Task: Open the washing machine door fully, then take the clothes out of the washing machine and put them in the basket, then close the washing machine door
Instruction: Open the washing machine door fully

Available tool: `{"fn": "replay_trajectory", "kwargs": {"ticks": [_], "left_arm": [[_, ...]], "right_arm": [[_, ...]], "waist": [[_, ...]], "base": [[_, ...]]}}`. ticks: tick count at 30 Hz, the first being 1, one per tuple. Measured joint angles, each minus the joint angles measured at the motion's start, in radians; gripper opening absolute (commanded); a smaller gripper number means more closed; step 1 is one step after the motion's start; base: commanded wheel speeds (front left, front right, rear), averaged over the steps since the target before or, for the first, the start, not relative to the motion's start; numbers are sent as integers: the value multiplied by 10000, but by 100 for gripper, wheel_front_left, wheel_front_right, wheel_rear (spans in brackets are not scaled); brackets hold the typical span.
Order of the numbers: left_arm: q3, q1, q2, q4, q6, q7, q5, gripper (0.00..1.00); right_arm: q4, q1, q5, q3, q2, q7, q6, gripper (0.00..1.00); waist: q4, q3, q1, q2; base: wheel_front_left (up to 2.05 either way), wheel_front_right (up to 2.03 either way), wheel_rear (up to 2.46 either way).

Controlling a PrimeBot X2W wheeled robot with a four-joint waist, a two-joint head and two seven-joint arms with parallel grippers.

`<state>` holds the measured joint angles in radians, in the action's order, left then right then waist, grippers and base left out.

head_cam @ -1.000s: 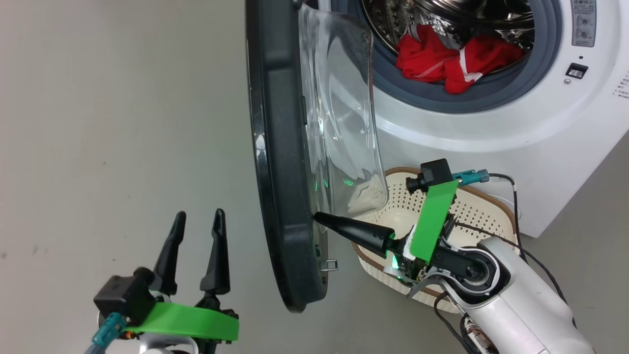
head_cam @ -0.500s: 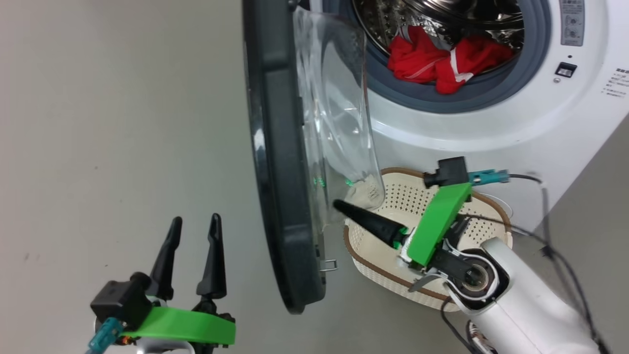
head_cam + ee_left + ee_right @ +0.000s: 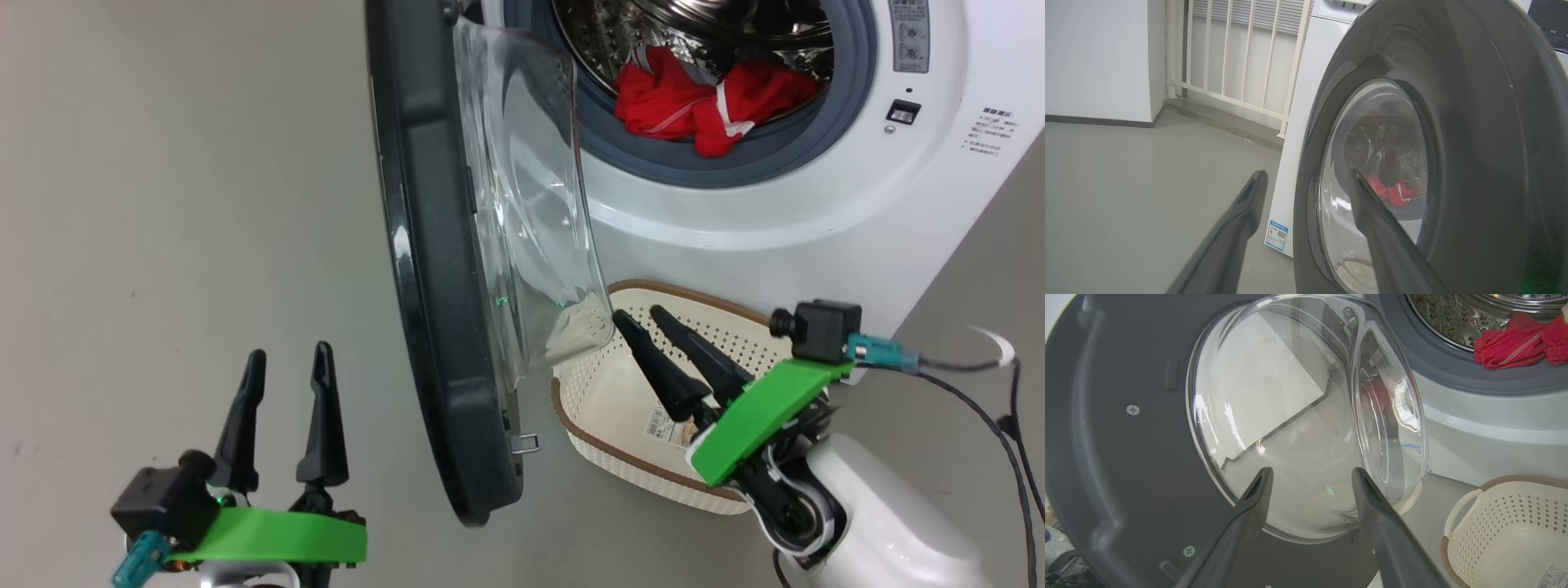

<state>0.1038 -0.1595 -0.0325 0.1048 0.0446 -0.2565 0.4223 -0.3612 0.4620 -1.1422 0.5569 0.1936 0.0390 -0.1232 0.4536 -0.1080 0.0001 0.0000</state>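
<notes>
Where the white washing machine [image 3: 816, 204] stands on the grey floor [image 3: 163, 204], the washing machine door [image 3: 424, 286] hangs swung out, edge-on. Below it the cream basket [image 3: 608, 392] sits just beside the machine's front. Red clothes [image 3: 702, 102] lie in the steel drum [image 3: 620, 33]. Over the basket the right gripper [image 3: 638, 316] is released, empty; beside the door's outer face the left gripper [image 3: 291, 351] likewise.

Two claws [image 3: 290, 349] [image 3: 637, 312], one basket [image 3: 608, 396] (one door [image 3: 424, 245]).
</notes>
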Motion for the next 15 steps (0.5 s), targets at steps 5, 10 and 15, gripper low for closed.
{"fn": "replay_trajectory", "kwargs": {"ticks": [5,10,15], "left_arm": [[4,177,0,-104,0,-2,-336,100],[25,322,0,-238,4,-2,-372,100],[10,372,-2,-318,8,0,-372,100]], "right_arm": [[-313,-368,767,-84,-100,1254,0,100],[-997,-554,2495,-585,-226,1983,0,100],[-1124,-821,5083,-1833,-681,2090,-2,100]], "waist": [[-98,31,0,0],[-145,55,0,0],[-134,81,0,0]], "base": [[0,0,0],[0,0,0],[0,0,0]]}}
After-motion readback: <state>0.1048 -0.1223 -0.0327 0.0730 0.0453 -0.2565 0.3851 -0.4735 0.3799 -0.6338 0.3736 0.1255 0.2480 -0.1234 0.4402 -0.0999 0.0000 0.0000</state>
